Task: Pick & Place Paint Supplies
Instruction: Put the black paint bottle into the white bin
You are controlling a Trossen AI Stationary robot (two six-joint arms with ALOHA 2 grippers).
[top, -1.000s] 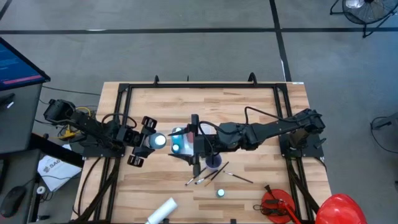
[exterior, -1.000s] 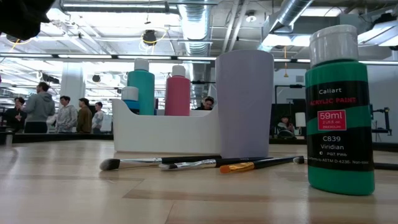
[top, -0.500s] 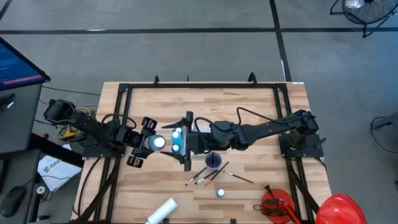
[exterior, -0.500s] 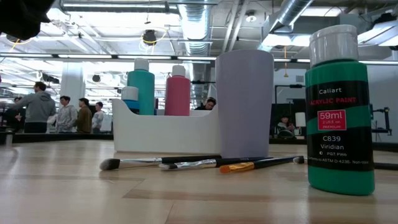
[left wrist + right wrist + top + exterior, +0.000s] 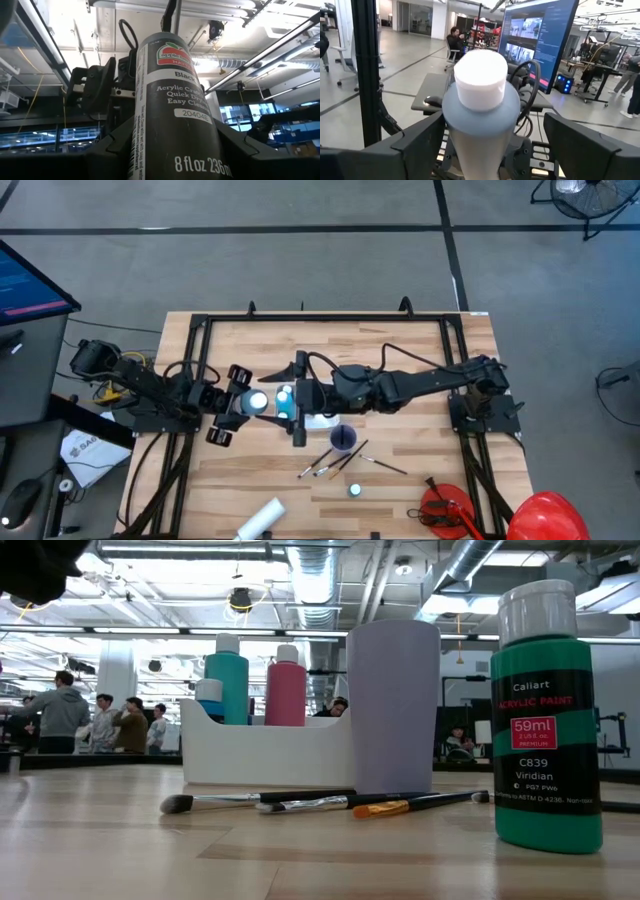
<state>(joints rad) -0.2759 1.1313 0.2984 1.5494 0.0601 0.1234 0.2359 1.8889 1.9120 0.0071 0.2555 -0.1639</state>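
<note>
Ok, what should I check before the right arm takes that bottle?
1. Left gripper shut on the black plastic paint bottle: ok.
2. Right gripper open: ok.
3. Its fingers on both sides of the bottle's white cap: ok.
4. Fingers touching the bottle: cannot tell.
5. Free slot in the white plastic caddy: cannot tell.
6. Thin dark-handled brushes stowed: not ok, loose on the table.
</note>
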